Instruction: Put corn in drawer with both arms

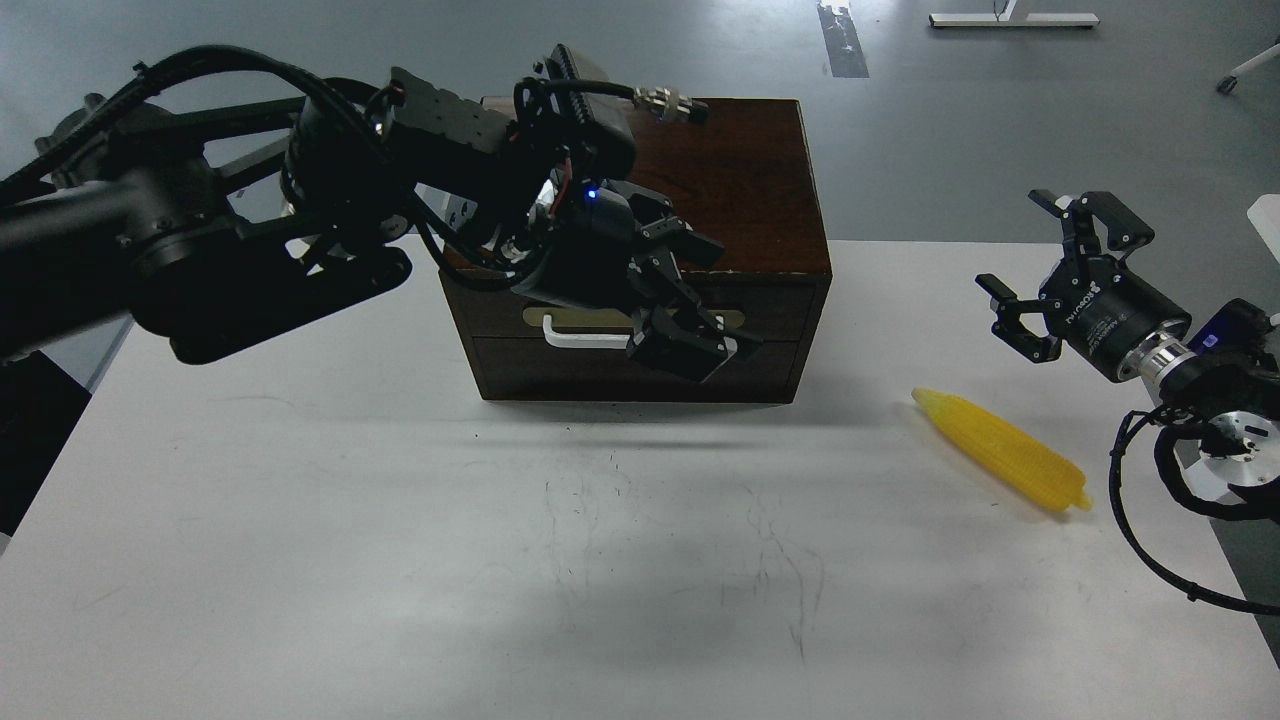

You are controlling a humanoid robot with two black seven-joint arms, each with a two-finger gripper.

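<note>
The yellow corn (1003,450) lies on the white table at the right, pale tip pointing up-left. The dark brown box (745,190) stands at the back middle. Its drawer (770,312) is closed, and the white bar handle (575,335) shows on its tan plate. My left gripper (690,300) is still up in the air, in my view covering the right half of the handle. Its fingers are spread in the air nearer to me than the bar and hide that part. My right gripper (1050,265) is open and empty, hovering above and to the right of the corn.
The white table (400,560) ends at its left edge near my left arm and at its right edge by my right arm. Loose black cables (1140,520) hang from the right wrist just right of the corn. Grey floor lies behind the box.
</note>
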